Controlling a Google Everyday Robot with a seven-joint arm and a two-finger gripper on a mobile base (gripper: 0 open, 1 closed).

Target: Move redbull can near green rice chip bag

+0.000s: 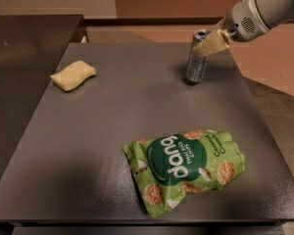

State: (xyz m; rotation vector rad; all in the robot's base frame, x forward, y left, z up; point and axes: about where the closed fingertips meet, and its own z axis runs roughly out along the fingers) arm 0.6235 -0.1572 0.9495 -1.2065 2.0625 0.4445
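**Gripper at the can, and the can is not near the bag yet**

Gripper (206, 46) is what I call my tool, and it is up by the far right corner of the counter (137, 106). It sits right at the top part of the redbull can (196, 67) and touches it. I cannot tell if it is open or closed on the can.

The can stands on the counter near the far edge, close to the right side. It looks like it leans a tiny bit, but its bottom rests on the counter.

The green rice chip bag (183, 166) lies flat near the front edge, a little to the right of the middle. The can and the bag are well apart, with bare counter between them.

A yellow spongy lump (72, 75) lies near the left edge, toward the far corner. It is not in my way.

So I think only the first bit is done: I have reached the can. The big part is left. I make sure I have hold of the can, then I carry it toward the front edge and set it down upright beside the bag.
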